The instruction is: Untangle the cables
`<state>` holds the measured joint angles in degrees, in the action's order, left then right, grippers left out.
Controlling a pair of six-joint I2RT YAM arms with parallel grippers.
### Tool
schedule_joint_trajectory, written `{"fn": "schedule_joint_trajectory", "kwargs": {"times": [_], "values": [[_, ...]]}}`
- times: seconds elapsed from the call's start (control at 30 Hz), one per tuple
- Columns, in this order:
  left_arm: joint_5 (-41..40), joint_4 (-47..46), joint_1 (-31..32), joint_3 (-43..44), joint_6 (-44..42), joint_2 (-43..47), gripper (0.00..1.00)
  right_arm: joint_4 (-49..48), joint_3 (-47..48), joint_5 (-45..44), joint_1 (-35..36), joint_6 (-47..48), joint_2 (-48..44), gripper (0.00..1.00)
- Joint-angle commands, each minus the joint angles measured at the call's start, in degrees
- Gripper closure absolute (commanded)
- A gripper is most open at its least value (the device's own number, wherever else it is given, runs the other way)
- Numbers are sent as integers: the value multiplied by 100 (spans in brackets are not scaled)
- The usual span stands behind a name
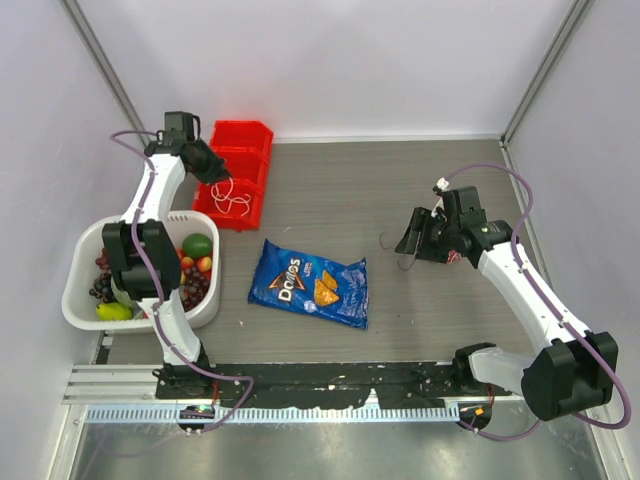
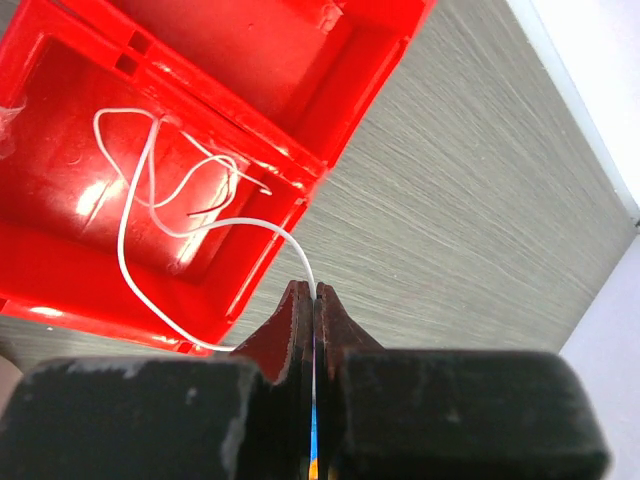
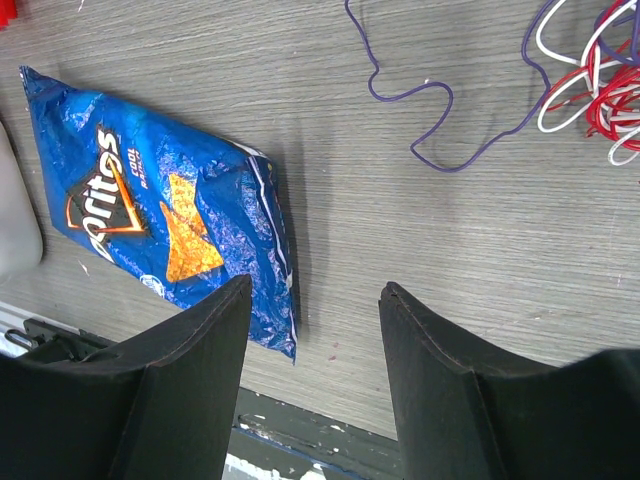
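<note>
A thin white cable [image 2: 128, 250] lies looped inside the red bin [image 2: 60, 285], and one end rises in an arc into my left gripper [image 2: 313, 291], which is shut on it above the bin. From the top view, the left gripper [image 1: 214, 170] hangs over the red bin [image 1: 243, 148] with the white cable [image 1: 233, 201] below it. My right gripper [image 3: 315, 290] stands open above bare table, holding nothing. A purple cable [image 3: 430, 120] snakes ahead of it, ending in a red, white and purple tangle [image 3: 590, 90] at the view's top right.
A blue chip bag [image 1: 310, 285] lies flat at the table's middle, left of the right gripper [image 1: 410, 238]. A white basket [image 1: 80, 250] of fruit stands at the left edge by the left arm. Walls close the table at back and sides.
</note>
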<state>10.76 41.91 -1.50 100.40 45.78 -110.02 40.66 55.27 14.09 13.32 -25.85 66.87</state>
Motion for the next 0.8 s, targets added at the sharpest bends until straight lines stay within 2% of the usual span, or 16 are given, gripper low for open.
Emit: {"fn": "schedule_joint_trajectory", "kwargs": {"times": [0.0,0.13,0.33,0.47,0.6,0.7,0.77], "values": [[373,-120,18,182,-96,-178,100,-68,230,-81,-5,1,-25,41],[479,-482,18,-21,-191,-362,100,-41,222,-125,-5,18,-69,41],[304,-210,9,-11,-543,-530,100,-15,213,-178,-5,36,-86,41],[119,-262,18,-292,-667,-372,93,20,239,-222,-14,27,-69,41],[-171,-254,18,-346,-798,-310,75,91,335,-214,-5,-43,1,41],[-40,-262,9,-310,-843,-266,57,204,502,-213,-5,-166,185,41],[22,-315,18,-372,-843,-170,49,249,616,-292,-5,-254,256,41]]}}
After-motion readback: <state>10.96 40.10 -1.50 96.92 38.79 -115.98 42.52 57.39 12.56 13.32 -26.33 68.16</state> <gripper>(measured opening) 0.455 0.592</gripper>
